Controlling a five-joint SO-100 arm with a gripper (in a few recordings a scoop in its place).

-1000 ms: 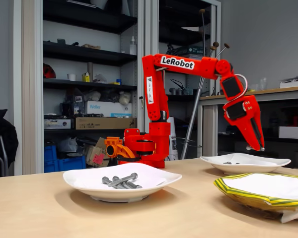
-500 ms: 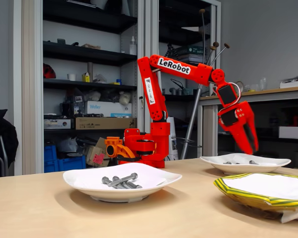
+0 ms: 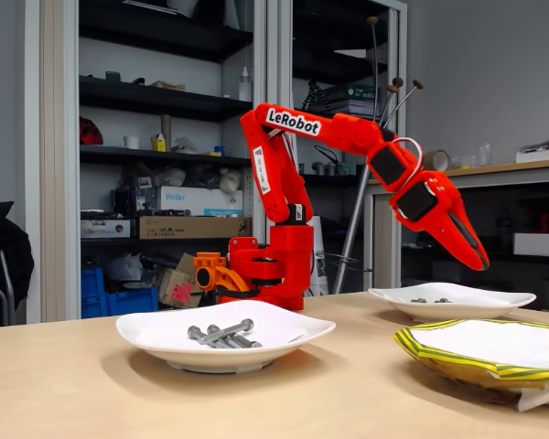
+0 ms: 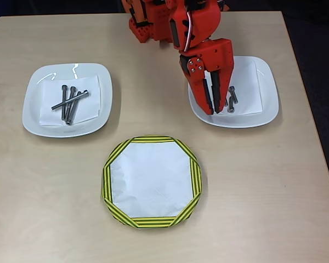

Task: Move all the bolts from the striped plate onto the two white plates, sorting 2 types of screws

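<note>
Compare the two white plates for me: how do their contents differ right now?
The left white plate holds long slim bolts lying crossed in a loose pile; the right white plate holds much shorter stubby bolts. The left plate stands clear of the arm, while the tool hangs over the right plate's inner edge. Both are plain white with wavy rims and a paper liner under the bolts. The striped plate between them is empty.
</note>
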